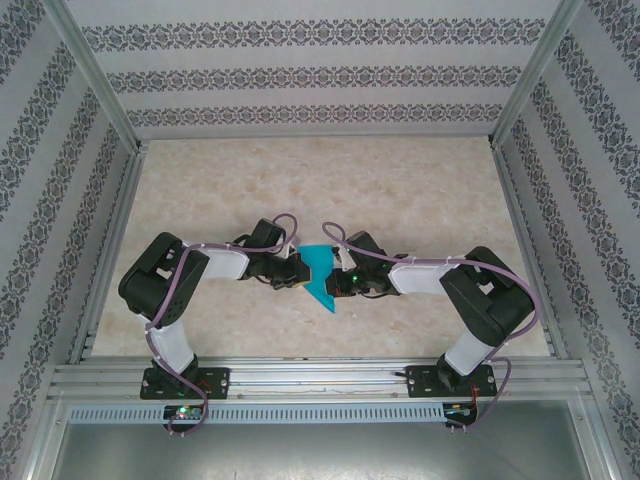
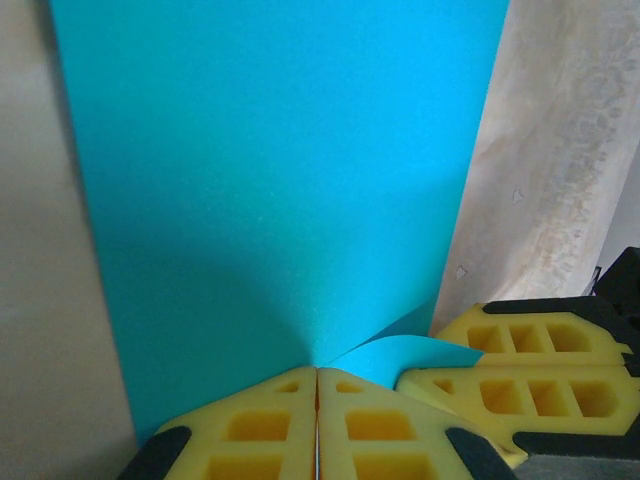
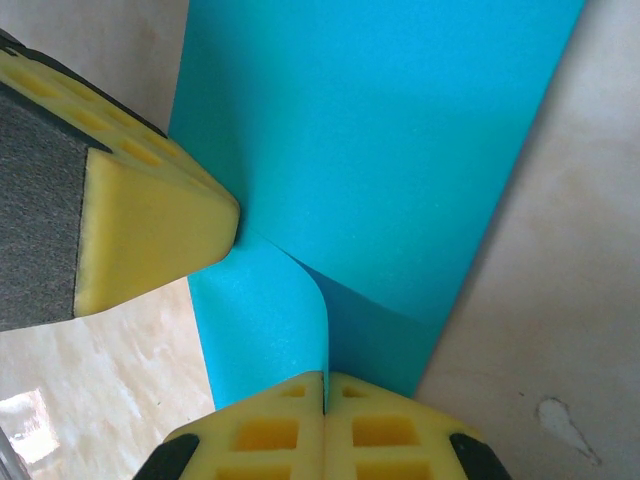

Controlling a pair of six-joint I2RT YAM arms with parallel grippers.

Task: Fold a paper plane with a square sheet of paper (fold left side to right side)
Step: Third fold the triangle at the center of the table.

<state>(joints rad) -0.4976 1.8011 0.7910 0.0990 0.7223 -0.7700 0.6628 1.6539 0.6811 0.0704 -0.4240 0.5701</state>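
At the fingertips | left gripper [image 2: 318, 376]: yellow fingers [image 2: 262, 430] pressed together, pinching the paper [image 2: 280, 180] by its edge | right gripper [image 3: 325, 380]: fingers pressed together, pinching the same sheet beside a curled flap | grippers just beside each other | paper between them at mid-table [image 1: 420, 190], one pointed corner toward the bases

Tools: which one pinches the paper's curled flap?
The right tool, shut on the curled flap; the left tool pinches the flat part of the paper.
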